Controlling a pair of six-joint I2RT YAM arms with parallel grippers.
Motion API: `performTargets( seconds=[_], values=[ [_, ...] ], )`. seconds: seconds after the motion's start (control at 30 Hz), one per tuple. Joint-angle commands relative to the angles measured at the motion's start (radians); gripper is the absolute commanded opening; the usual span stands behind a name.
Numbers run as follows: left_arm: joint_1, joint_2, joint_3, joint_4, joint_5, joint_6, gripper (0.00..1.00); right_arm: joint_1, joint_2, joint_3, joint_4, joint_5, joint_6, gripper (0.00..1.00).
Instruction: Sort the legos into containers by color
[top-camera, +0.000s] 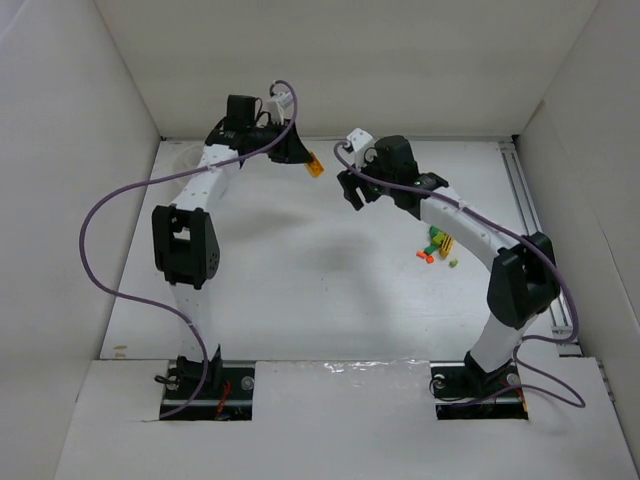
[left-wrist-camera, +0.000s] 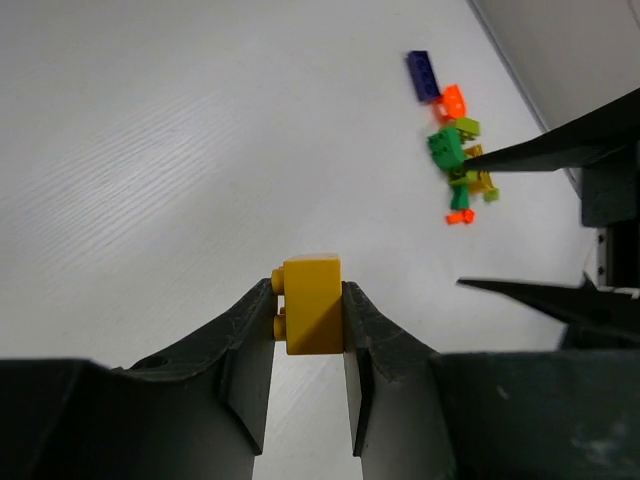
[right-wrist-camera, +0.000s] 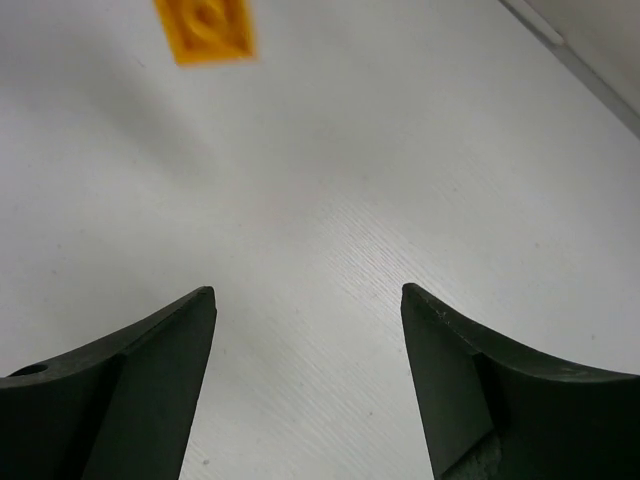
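Observation:
My left gripper (left-wrist-camera: 309, 292) is shut on a yellow lego brick (left-wrist-camera: 313, 317) and holds it above the table; in the top view the gripper (top-camera: 312, 165) and its brick (top-camera: 316, 168) are at the far middle. The brick also shows blurred at the top left of the right wrist view (right-wrist-camera: 205, 30). My right gripper (right-wrist-camera: 308, 292) is open and empty, close to the right of it in the top view (top-camera: 350, 192). A small pile of legos (left-wrist-camera: 458, 160) in green, orange, yellow and dark blue lies at the right (top-camera: 437, 246). A white bowl is partly hidden behind the left arm at the far left.
White walls close in the table on the left, back and right. A metal rail (top-camera: 540, 240) runs along the right edge. Purple cables (top-camera: 100, 220) loop off both arms. The right arm's dark fingers (left-wrist-camera: 540, 155) cross the right of the left wrist view.

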Motion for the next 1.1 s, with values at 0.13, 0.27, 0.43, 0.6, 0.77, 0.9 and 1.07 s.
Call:
performTargets(
  seconds=[0.13,0.27,0.43,0.6,0.77,0.9,1.07],
  values=[
    [0.173,-0.247,-0.165,0.07,-0.271,0.043,0.0,-0.112,-0.052,-0.001,0.015,-0.054,0.073,0.8],
    [0.225,-0.362,-0.321,0.191,-0.493,0.13,0.0,-0.134,-0.043,0.022,0.015,-0.066,0.093,0.8],
    [0.296,-0.364,-0.364,0.179,-0.581,0.203,0.0,-0.145,0.003,0.062,-0.003,-0.066,0.107,0.8],
    [0.337,-0.332,-0.338,0.191,-0.636,0.246,0.0,-0.154,0.04,0.092,-0.004,-0.089,0.145,0.8],
    [0.357,-0.304,-0.357,0.227,-0.749,0.278,0.0,-0.164,0.049,0.112,-0.014,-0.089,0.145,0.8],
    [0.38,-0.293,-0.346,0.248,-0.759,0.243,0.0,-0.174,0.058,0.121,-0.014,-0.1,0.145,0.8],
    [0.389,-0.283,-0.381,0.279,-0.768,0.2,0.0,-0.174,0.058,0.121,-0.023,-0.1,0.145,0.8]
  ],
)
